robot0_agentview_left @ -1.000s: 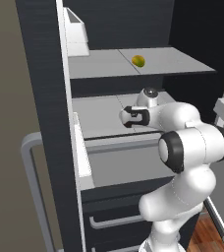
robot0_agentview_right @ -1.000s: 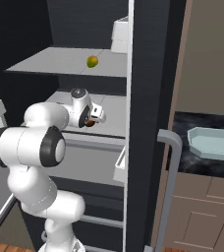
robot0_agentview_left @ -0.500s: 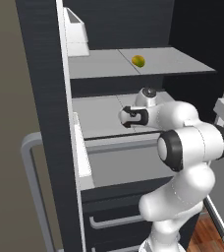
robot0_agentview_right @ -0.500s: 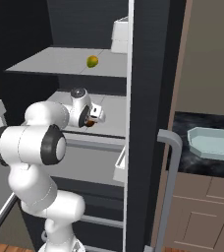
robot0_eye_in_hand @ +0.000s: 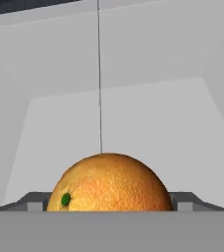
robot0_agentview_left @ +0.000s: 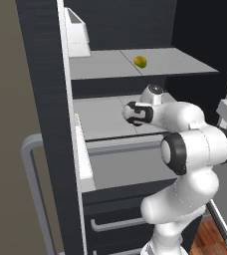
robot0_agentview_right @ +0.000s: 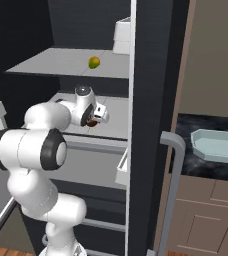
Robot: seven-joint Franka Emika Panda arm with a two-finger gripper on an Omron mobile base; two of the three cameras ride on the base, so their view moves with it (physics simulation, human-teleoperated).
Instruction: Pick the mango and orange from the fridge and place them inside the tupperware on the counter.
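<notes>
Pincer (robot0_agentview_right: pixel 92 121) at frame centre of right base view, inside fridge (robot0_agentview_left: pixel 120 22), reaching over middle shelf (robot0_agentview_left: pixel 103 117). Orange (robot0_eye_in_hand: pixel 109 183) between the tips, at bottom centre of hand view; actual grasp: held. Mango (robot0_agentview_left: pixel 140 62) on upper shelf, upper centre. Tupperware (robot0_agentview_right: pixel 217 145) on table (robot0_agentview_right: pixel 198 125), right edge.

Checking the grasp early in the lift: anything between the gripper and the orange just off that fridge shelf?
Nothing visible. In the hand view the orange sits right between the fingertips just off the light grey shelf, bare shelf beyond it. The mango lies a shelf higher, clear of the gripper.
</notes>
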